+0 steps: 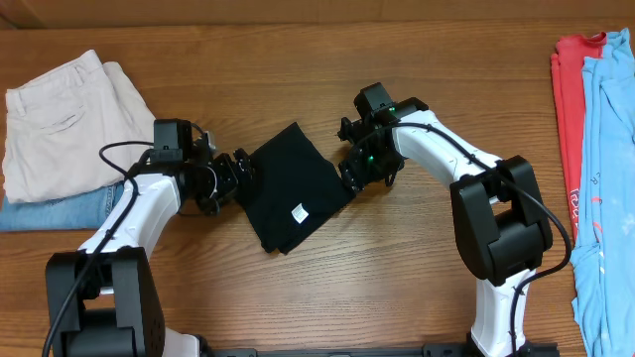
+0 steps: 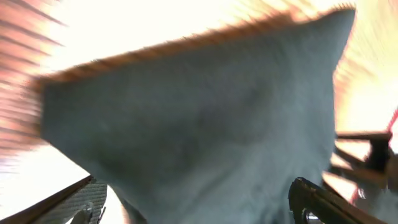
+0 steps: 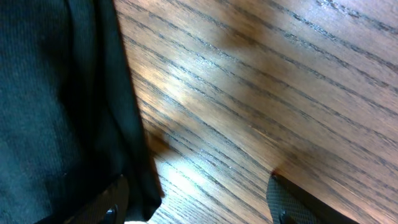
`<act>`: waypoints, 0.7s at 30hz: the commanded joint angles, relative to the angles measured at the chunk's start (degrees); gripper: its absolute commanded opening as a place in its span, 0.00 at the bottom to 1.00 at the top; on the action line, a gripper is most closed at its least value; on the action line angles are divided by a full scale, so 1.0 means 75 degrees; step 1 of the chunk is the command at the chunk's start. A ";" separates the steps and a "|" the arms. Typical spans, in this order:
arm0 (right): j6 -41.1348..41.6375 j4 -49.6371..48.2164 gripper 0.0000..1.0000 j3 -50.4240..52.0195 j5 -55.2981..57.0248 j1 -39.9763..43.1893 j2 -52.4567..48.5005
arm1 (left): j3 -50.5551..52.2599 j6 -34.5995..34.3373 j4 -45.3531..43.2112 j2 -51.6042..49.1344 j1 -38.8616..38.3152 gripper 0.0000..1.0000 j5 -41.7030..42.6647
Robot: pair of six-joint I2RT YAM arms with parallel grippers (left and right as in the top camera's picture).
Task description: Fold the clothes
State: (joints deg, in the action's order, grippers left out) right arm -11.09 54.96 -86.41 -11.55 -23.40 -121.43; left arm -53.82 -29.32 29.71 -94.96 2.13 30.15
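The black shirt lies folded into a small tilted square in the middle of the table, with its white tag showing near the lower corner. My left gripper is at the shirt's left edge with its fingers spread wide; the left wrist view is filled by the dark fabric between the fingers. My right gripper is at the shirt's right edge, open, with one finger by the fabric edge and bare wood between the fingers.
Cream-white trousers lie on blue jeans at the far left. A red garment and a light blue garment lie along the right edge. Bare wood lies in front of the shirt.
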 commanded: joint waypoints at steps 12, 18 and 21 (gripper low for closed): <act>0.0172 0.0090 0.75 0.0239 0.0137 -0.0020 -0.0286 | -0.0076 0.0318 0.0446 -0.0070 0.0006 1.00 -0.1705; 0.0172 0.0093 0.75 0.0239 0.0137 -0.0020 -0.0286 | -0.0073 0.0367 -0.0160 -0.0265 0.0006 1.00 -0.1676; 0.0172 0.0090 0.75 0.0239 0.0137 -0.0020 -0.0286 | -0.0073 0.0379 -0.0297 -0.0568 0.0006 1.00 -0.1545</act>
State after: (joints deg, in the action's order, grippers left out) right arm -10.55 54.98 -86.41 -11.55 -23.40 -121.40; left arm -53.93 -27.35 28.08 -96.40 2.13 18.81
